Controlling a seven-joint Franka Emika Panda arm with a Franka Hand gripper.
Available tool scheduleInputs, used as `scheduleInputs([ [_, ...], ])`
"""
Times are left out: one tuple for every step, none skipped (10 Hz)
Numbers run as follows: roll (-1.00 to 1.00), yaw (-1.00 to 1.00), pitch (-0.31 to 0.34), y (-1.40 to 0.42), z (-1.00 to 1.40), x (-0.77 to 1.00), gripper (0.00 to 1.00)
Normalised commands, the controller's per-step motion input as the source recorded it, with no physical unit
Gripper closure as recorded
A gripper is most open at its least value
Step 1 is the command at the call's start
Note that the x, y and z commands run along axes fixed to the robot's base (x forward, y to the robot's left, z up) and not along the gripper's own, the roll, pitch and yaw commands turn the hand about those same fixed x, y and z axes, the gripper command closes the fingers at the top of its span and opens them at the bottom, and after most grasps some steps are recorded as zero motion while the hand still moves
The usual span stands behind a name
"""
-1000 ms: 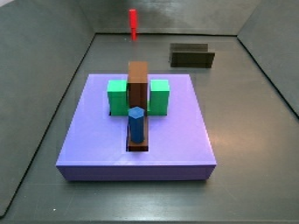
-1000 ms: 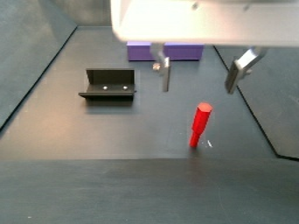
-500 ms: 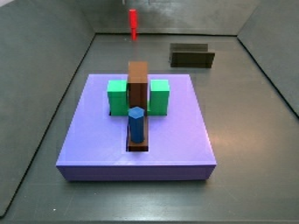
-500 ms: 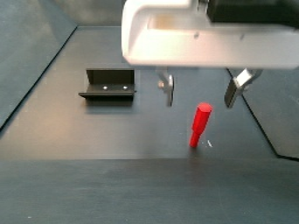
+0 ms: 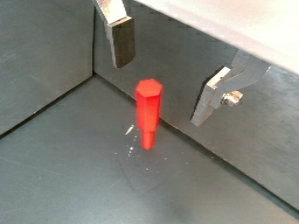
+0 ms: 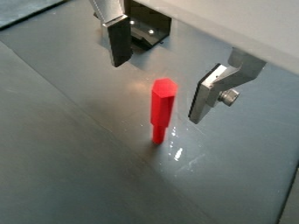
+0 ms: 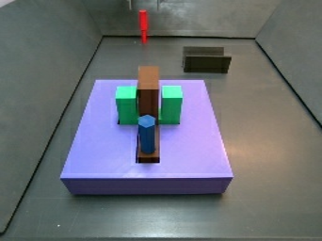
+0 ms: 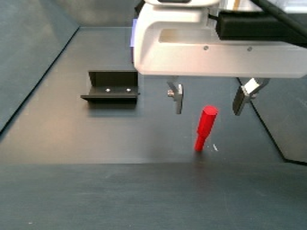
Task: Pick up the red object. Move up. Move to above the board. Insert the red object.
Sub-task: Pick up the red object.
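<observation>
The red object (image 8: 206, 130) stands upright on the grey floor, also seen far back as the red object (image 7: 143, 25). My gripper (image 8: 210, 97) hangs open just over it, one finger on each side of the peg's top and neither touching. In both wrist views the red object (image 5: 149, 114) (image 6: 162, 109) rises into the gap of the gripper (image 5: 163, 70) (image 6: 163, 68), with clear space to both fingers (image 5: 117, 39). The board (image 7: 189, 151) lies near the front of a side view; it is hidden in the side view that shows the gripper.
On the board stand a blue peg (image 7: 147, 134), a brown block (image 7: 149, 87) and two green blocks (image 7: 128, 104). The fixture (image 8: 110, 87) (image 7: 206, 60) (image 6: 149, 31) sits on the floor apart from the red object. Grey walls (image 7: 75, 56) enclose the floor.
My gripper has come down and across until its open fingers sit on either side of the red object's top. The red object and the pieces on the board have not moved.
</observation>
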Motion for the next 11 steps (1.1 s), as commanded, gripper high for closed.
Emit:
scheduleInputs([
  [0.0, 0.0, -0.024, 0.0, -0.09, -0.07, 0.0],
  [0.0, 0.0, -0.013, 0.01, -0.12, 0.0, 0.0],
  [0.02, 0.0, -0.013, 0.0, -0.19, 0.0, 0.0],
  [0.05, 0.0, -0.02, 0.0, -0.36, 0.0, 0.0],
  [0.04, 0.0, -0.016, 0.0, -0.36, 0.0, 0.0],
  [0.02, 0.0, -0.03, 0.0, -0.3, -0.03, 0.0],
  [0.0, 0.0, -0.044, 0.0, -0.28, -0.07, 0.0],
  [0.0, 0.0, -0.051, 0.0, -0.25, -0.1, 0.0],
  [0.0, 0.0, -0.064, 0.0, -0.2, -0.13, 0.0],
  [0.0, 0.0, -0.04, 0.0, -0.06, -0.09, 0.0],
  [0.0, 0.0, -0.029, 0.0, 0.0, -0.05, 0.0],
])
